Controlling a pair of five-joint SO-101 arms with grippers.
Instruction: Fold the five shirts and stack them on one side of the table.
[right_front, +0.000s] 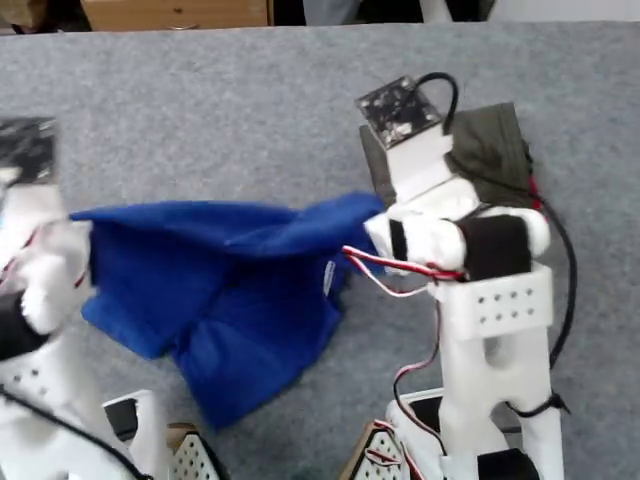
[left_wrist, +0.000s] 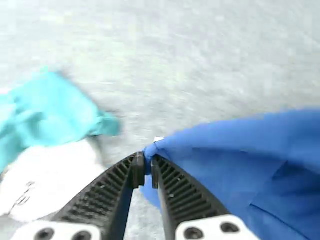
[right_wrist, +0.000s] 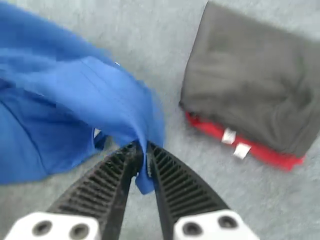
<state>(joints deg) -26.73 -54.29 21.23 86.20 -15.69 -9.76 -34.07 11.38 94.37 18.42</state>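
The blue shirt (right_front: 230, 290) lies across the middle of the grey table (right_front: 200, 110), held up at both ends. Its far edge runs as a ridge from the left arm (right_front: 40, 270) to the right arm (right_front: 450, 240). The rest sags toward the near side in loose, crumpled folds that rest on the table. It is a deep, plain blue, and a small white label (right_front: 328, 278) shows near its right end.

The left gripper (left_wrist: 144, 165) is clamped on the shirt's left corner, with the cloth pinched between its ribbed black jaws. The right gripper (right_wrist: 142, 152) is closed in the same way on the right corner, and a fold of blue hangs down between its jaws.

A folded dark shirt (right_wrist: 255, 80) sits on the far right of the table, on top of a folded red shirt (right_wrist: 240, 142). Only a red strip and two white tags (right_wrist: 235, 142) of the lower shirt peek out. This stack lies just beside the blue shirt's right end, apart from it. In the high view the right arm covers the stack's left part.

To the left, past the blue shirt's left corner, a teal shirt (left_wrist: 45, 115) lies rumpled on the table. A white shirt (left_wrist: 45, 175) lies against it, nearer the left arm.
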